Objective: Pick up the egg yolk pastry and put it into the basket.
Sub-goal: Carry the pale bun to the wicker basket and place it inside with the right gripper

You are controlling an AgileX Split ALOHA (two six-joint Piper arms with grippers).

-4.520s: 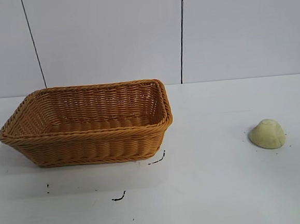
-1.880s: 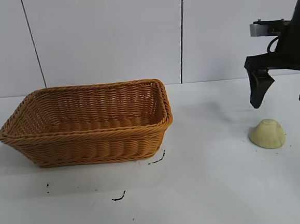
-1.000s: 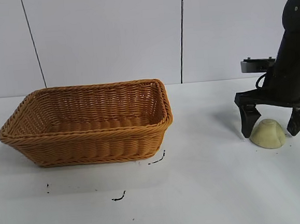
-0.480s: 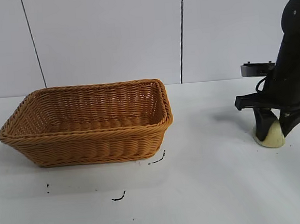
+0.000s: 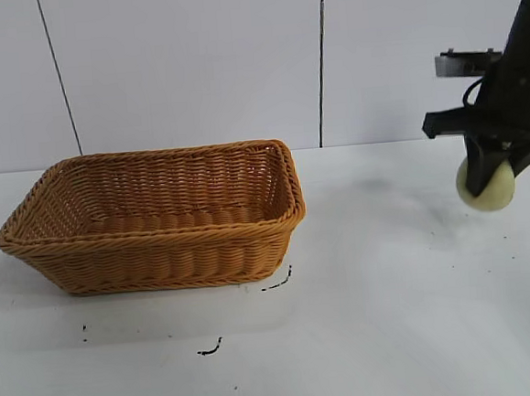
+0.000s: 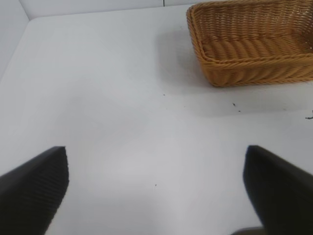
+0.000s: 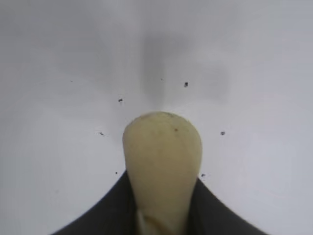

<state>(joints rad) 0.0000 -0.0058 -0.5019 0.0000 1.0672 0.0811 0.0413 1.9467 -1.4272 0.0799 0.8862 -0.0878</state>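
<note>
Right gripper [image 5: 492, 173] clamped on the egg yolk pastry [image 5: 487, 188], holding it clear above the table [image 5: 394, 316]. Basket [image 5: 157, 220] sits well apart from it. Left gripper [image 6: 156, 191] hangs with fingers spread.

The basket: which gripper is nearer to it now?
Cannot tell. The left gripper hangs open, apart from the basket; the right gripper holds the pastry far to its side.

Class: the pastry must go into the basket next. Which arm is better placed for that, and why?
The right. Its claw grips the pastry above the table, while the left claw hangs open and empty, apart from the basket.
</note>
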